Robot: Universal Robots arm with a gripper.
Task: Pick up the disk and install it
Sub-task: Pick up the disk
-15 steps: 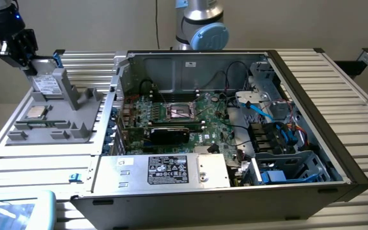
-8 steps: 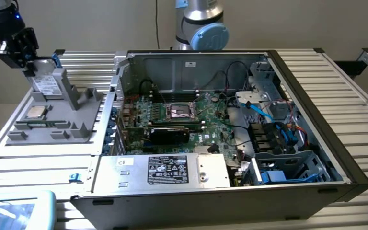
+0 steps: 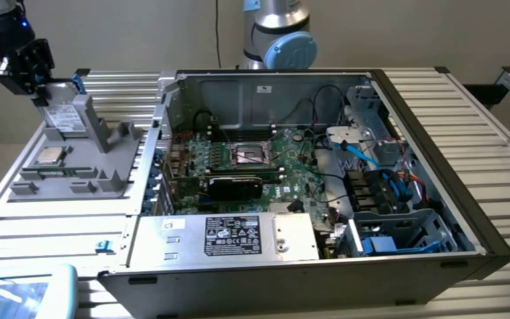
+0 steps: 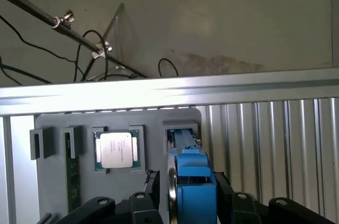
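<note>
Squeezing the disk (image 4: 195, 192) off to one side could go wrong, I think. It stands on its edge in a slot of the grey holder (image 4: 153, 128), and a crooked grip could tip it, jam it in the slot, or let it slip out. The blue frame looks smooth, so it may slide.

The hand (image 4: 186, 177) is over the top end of the disk, with one black finger on each side. It is wide, and a thin dark gap shows beside the disk, so it seems to hold nothing yet.

Just beside the disk, in the same holder, lies the small square chip (image 4: 117, 150). A bump to the holder could shake it. The holder sits on the ribbed tabletop (image 4: 265, 144).

Farther off, on the exterior view's right, the computer case (image 3: 237, 93) stands with its side off, well apart from the disk.
</note>
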